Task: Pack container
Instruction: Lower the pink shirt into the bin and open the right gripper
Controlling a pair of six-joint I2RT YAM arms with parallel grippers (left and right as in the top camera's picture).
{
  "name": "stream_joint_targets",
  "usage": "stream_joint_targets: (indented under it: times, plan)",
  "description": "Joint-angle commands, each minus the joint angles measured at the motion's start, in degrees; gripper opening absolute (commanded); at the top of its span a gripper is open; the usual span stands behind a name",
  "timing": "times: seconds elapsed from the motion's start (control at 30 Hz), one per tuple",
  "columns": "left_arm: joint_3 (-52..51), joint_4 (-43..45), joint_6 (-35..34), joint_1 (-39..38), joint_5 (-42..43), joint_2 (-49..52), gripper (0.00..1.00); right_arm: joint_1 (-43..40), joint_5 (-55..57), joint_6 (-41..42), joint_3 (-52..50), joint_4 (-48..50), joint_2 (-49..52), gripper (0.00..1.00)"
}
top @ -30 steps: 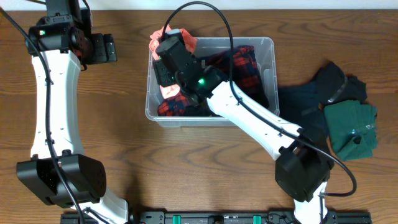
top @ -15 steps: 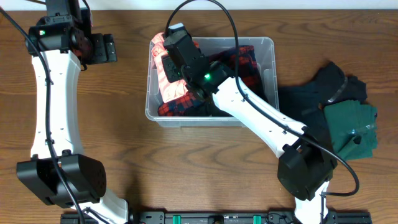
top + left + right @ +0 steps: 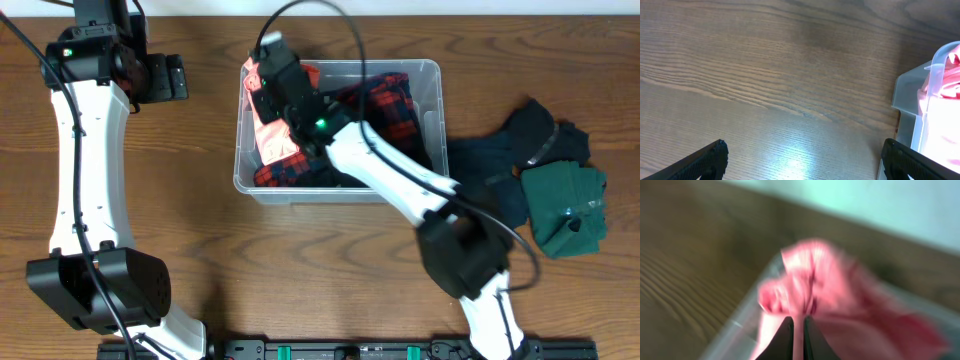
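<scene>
The clear plastic container (image 3: pixel 431 72) stands mid-table, holding a red plaid garment (image 3: pixel 393 106) and a pink cloth (image 3: pixel 272 142) at its left end. My right gripper (image 3: pixel 262 76) reaches over the container's far left corner. In the right wrist view the right gripper (image 3: pixel 798 335) is shut and empty above a bunched fold of the pink cloth (image 3: pixel 810 280), just inside the container wall (image 3: pixel 735 325); this view is blurred. My left gripper (image 3: pixel 170 77) hangs open over bare wood left of the container. The left wrist view shows the left gripper (image 3: pixel 802 160) with nothing between its fingers and the container corner (image 3: pixel 907 95) at right.
A dark navy garment (image 3: pixel 520 140) and a folded green garment (image 3: pixel 565 205) lie on the wooden table right of the container. The right arm stretches diagonally across the container from the front right.
My right gripper has closed above the pink cloth and shifted toward the container's far left corner. The left arm has not moved.
</scene>
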Motion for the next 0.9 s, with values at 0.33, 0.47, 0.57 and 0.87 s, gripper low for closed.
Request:
stream_joint_targets:
  times: [0.33, 0.47, 0.57, 0.87]
  plan:
    - [-0.33, -0.17, -0.46, 0.17, -0.28, 0.37, 0.98, -1.22, -1.07, 0.50, 0.13, -1.75, 6.78, 0.09]
    - [-0.33, -0.17, -0.44, 0.17, -0.28, 0.37, 0.98, -2.05, -1.07, 0.48, 0.13, -1.95, 2.12, 0.17]
    - [-0.33, -0.17, -0.44, 0.17, -0.28, 0.37, 0.98, -2.99, -1.07, 0.46, 0.13, -2.25, -3.19, 0.34]
    - [-0.33, -0.17, -0.46, 0.17, -0.28, 0.37, 0.98, -8.66, -0.66, 0.46, 0.13, -12.85, -19.41, 0.99]
